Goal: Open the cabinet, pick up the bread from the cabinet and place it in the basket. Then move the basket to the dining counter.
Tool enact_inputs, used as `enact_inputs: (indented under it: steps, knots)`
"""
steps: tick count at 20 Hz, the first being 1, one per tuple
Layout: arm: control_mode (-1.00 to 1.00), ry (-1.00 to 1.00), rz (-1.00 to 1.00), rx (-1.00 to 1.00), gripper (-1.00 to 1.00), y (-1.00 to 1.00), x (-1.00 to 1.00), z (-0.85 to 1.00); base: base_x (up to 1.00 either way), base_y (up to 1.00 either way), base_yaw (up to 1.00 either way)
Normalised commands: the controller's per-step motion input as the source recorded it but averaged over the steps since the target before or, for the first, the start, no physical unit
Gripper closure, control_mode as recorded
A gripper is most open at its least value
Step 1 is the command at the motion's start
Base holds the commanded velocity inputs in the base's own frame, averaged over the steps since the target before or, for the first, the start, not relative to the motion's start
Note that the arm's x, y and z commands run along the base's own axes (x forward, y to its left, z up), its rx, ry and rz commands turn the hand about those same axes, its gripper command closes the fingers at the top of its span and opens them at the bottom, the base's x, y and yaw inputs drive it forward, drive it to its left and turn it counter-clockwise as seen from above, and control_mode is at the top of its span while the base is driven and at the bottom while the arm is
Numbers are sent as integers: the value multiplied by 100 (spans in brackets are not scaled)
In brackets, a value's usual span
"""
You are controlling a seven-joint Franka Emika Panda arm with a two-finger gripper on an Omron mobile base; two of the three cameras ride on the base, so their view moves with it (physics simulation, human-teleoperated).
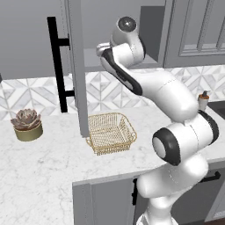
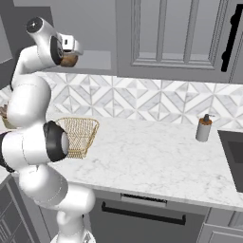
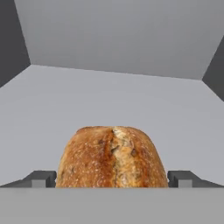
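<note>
Golden-brown crust marked the bread (image 3: 112, 157), which sat on the grey shelf floor inside the cabinet (image 1: 75, 66), whose door stood swung open. The gripper (image 3: 112, 180) straddled it, jaws clamped on its sides at nine and three o'clock, holding it. The basket (image 1: 110, 132) waited on the worktop below, presumably to catch the drop.

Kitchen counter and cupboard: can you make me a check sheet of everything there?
Surface: white marble counter, basket sits on it.
Job's things: cabinet door open; bread on the cabinet shelf; basket holds nothing.
Clutter: potted plant; soap bottle.
Tool: tool closed, one finger on each side of the bread, holding it.
Cables: nothing seen.
Surroundings: patterned tile wall; dark sink.
</note>
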Motion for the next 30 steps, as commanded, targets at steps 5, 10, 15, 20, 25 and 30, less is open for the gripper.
enact_inputs:
  steps: [5,10,15,20,25,30]
  knots:
    - [-100,-1,0,19,100,-40,-100,47,0,0,0]
    - [-100,6,0,13,100,-9,-100,27,0,0,0]
    - [-100,13,0,0,100,0,-100,-37,0,0,0]
    - [-100,13,2,-10,100,0,-81,-97,0,0,0]
    - [-100,19,15,-9,100,3,0,-100,0,0,0]
    - [-100,15,16,-7,100,0,59,-93,0,0,0]
